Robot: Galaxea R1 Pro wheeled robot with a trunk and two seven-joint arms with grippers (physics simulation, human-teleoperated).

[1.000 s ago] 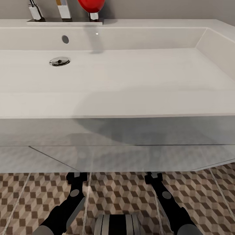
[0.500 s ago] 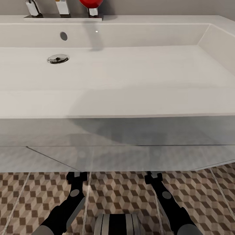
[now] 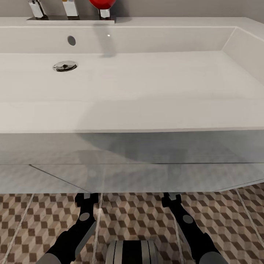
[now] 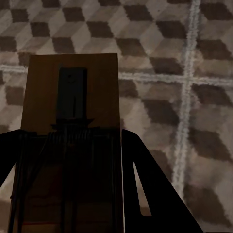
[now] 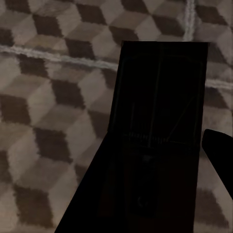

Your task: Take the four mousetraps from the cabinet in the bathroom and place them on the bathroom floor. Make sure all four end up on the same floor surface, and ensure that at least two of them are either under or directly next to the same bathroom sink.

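Head view: a wide white sink (image 3: 154, 88) spans the upper and middle frame, with its drain (image 3: 65, 66) at upper left, an overflow hole (image 3: 71, 40) above it, chrome tap fittings (image 3: 69, 9) along the top edge and a red round object (image 3: 102, 3) cut off at top centre. No writing, label or brand can be read on any surface. The sink's grey underside (image 3: 132, 161) fills the band below the rim. At the bottom of the frame the floor (image 3: 139, 216) shows its brown, beige and white cube pattern with pale grout lines.

Both arms reach forward and down from the lower corners, roughly parallel. The left arm (image 3: 73, 234) rises from lower left and the right arm (image 3: 194, 234) from lower right; their tips pass out of sight beneath the sink's front edge. The robot's base (image 3: 132, 253) sits at bottom centre between them.

Left wrist view: the left gripper (image 4: 68, 194) grasps a mousetrap (image 4: 73, 92), a tan board with dark wire spring, held above the floor (image 4: 184, 58) near a grout crossing; the dark fingers (image 4: 155, 194) flank the board.

Right wrist view: the right gripper (image 5: 145, 194) grasps a second mousetrap (image 5: 162, 97), deep in shadow, its wire outline faint, held above the floor (image 5: 48, 97).
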